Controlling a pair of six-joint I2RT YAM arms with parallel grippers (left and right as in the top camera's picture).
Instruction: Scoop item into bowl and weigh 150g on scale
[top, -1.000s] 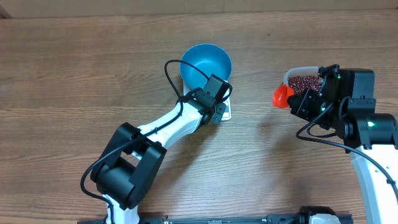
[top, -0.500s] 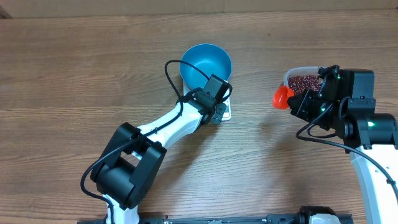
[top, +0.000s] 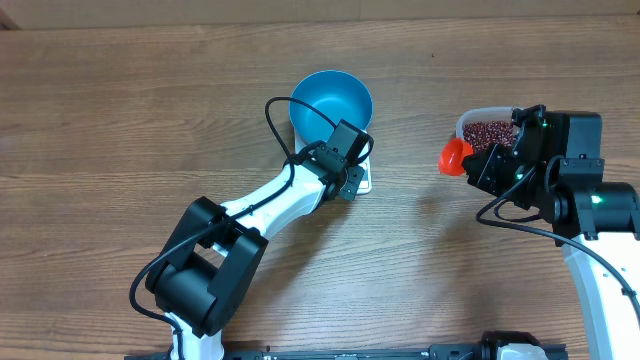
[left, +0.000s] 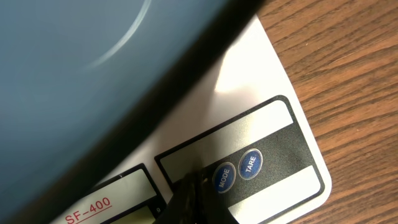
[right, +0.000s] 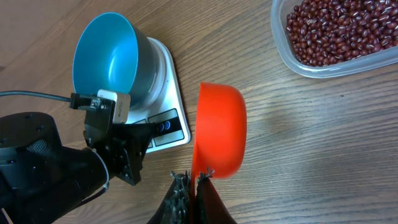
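Blue plastic, the bowl (top: 332, 100) sat on the white scale (left: 261, 81), so zeroing it looked like the step in hand. The left gripper (left: 194, 182), fingers pressed together into one point, met the panel just beside the MODE button (left: 223, 177); a good press would probably need a small shift onto the TARE button (left: 250, 163) and a light, straight push that leaves the scale unmoved. Its arm reached diagonally across the table (top: 150, 120), wrist tipped down over the scale's front edge, while the right gripper (right: 189, 183) pinched the orange scoop (right: 217, 130) by its handle near the tub (right: 311, 67) of beans (right: 339, 28).
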